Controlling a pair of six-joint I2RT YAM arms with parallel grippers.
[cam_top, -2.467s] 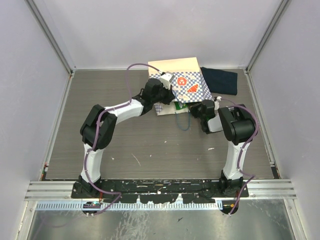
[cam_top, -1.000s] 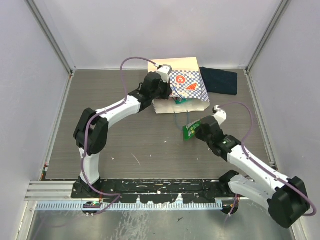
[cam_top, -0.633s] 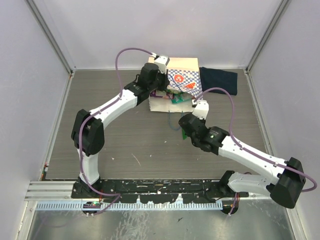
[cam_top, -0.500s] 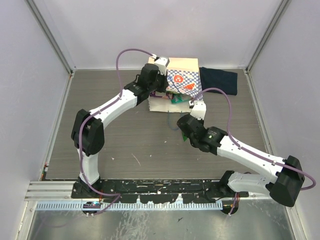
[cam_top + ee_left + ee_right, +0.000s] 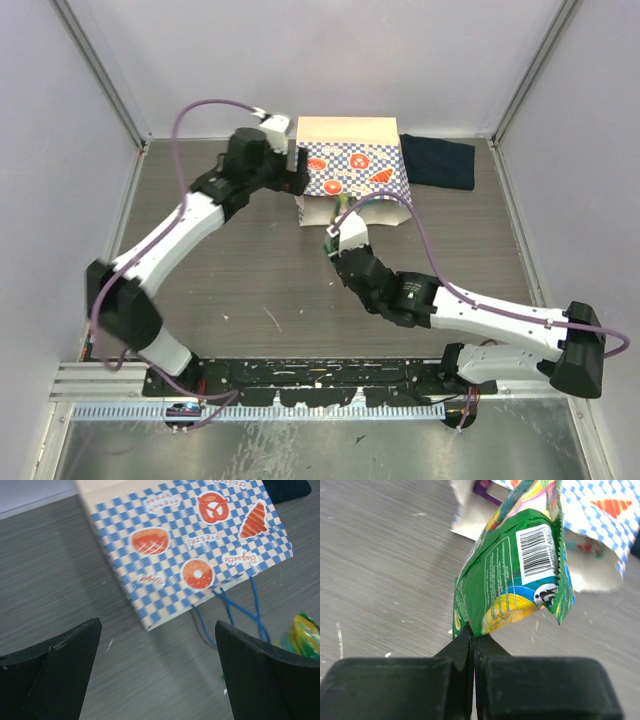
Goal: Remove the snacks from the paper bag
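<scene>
The bag lies flat on the counter. Just left of it, the left pincer gapes wide and holds nothing. Near the bag's open end, the right pincer is clamped tight on a green pouch.

**Just outside the bag: one green pouch**

Tan, with blue-white checks and orange pastry prints; lying flat, mouth toward the near side, blue strings trailing out. Green-yellow, glossy, barcode showing; pinched at one edge. In the mouth, a purple pouch.
</scene>
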